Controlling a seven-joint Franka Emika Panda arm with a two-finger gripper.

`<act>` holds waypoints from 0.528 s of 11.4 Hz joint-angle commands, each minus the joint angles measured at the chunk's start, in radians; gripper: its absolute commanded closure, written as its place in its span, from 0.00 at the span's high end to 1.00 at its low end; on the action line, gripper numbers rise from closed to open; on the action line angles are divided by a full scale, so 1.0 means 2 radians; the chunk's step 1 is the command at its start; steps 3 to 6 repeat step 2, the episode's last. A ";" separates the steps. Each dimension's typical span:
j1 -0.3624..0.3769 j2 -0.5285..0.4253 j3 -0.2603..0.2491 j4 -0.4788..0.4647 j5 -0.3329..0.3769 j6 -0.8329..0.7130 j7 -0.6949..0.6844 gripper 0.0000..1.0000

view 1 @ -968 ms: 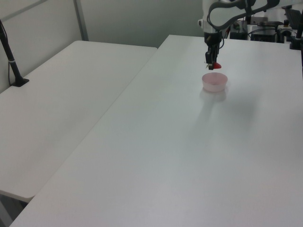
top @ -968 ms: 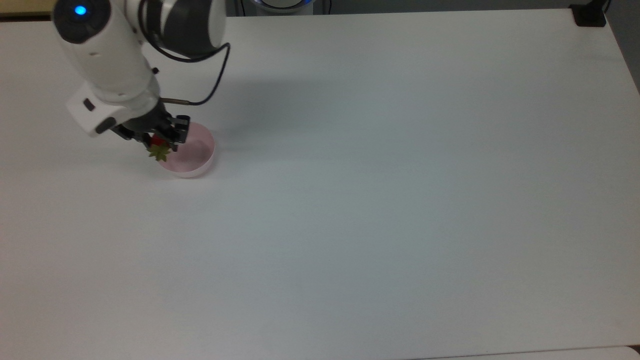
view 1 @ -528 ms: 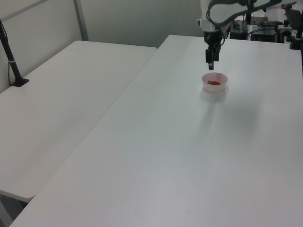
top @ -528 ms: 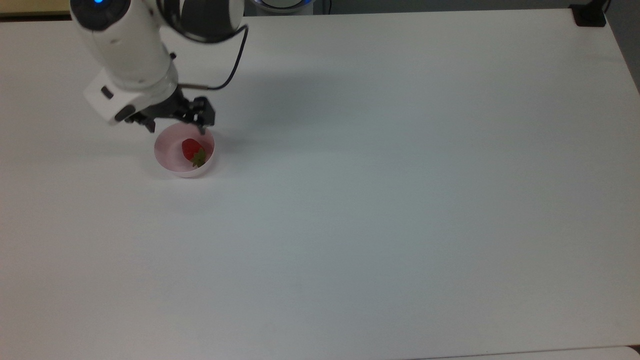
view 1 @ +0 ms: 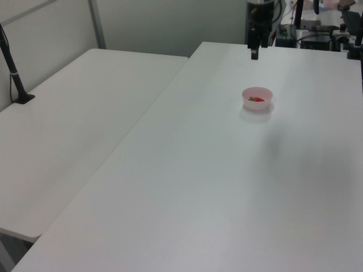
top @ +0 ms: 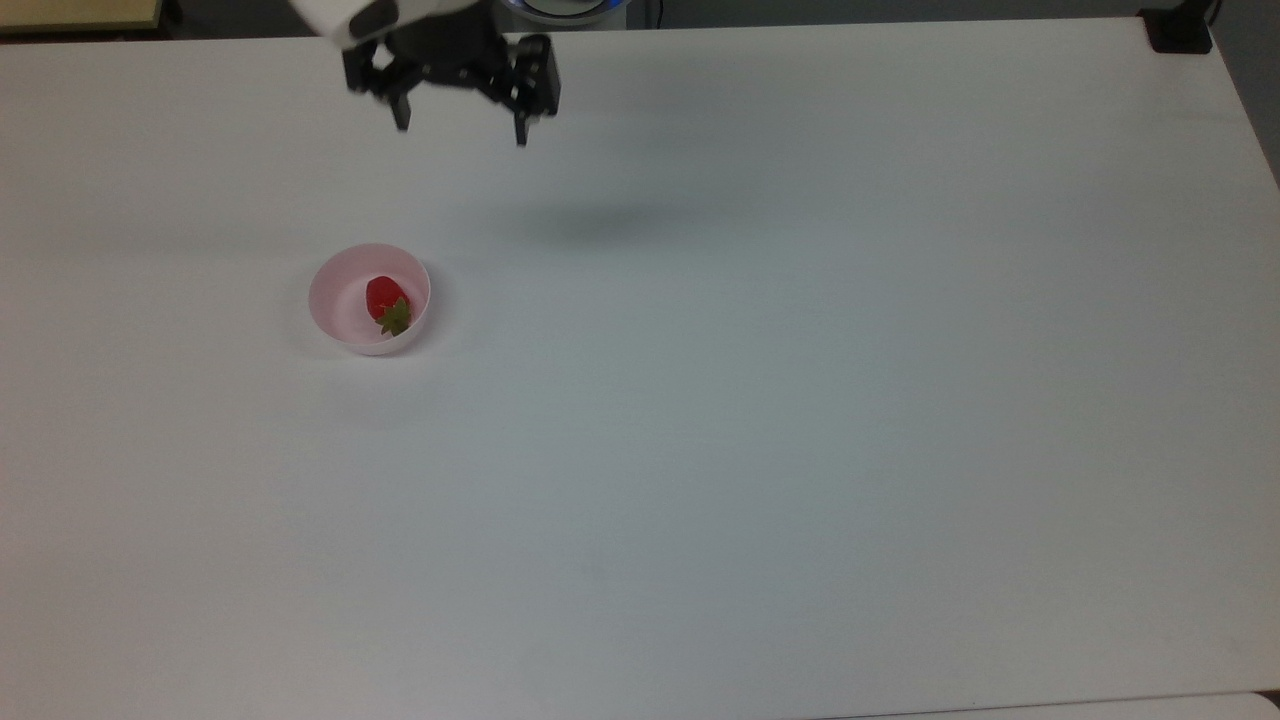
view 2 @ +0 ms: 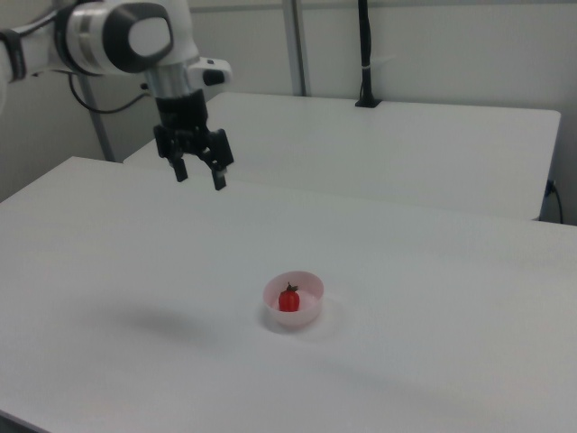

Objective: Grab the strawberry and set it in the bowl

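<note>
Gripper [top: 460, 118] pulled up and away since half a second ago, fingers spread, holding nothing. Strawberry [top: 386, 302] lies in the pink bowl [top: 340, 295] (task looks done), below-left of the gripper in the top view, leafy cap pointing toward the bottom edge.

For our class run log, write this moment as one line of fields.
strawberry: lying in bowl | hand: open, empty, raised away from bowl | task: placement looks done
</note>
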 commanded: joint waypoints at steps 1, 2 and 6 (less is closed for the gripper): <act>0.021 -0.048 -0.010 -0.019 -0.015 -0.046 0.018 1.00; 0.020 -0.053 -0.010 -0.018 -0.019 -0.048 0.016 1.00; 0.020 -0.053 -0.010 -0.018 -0.019 -0.048 0.016 1.00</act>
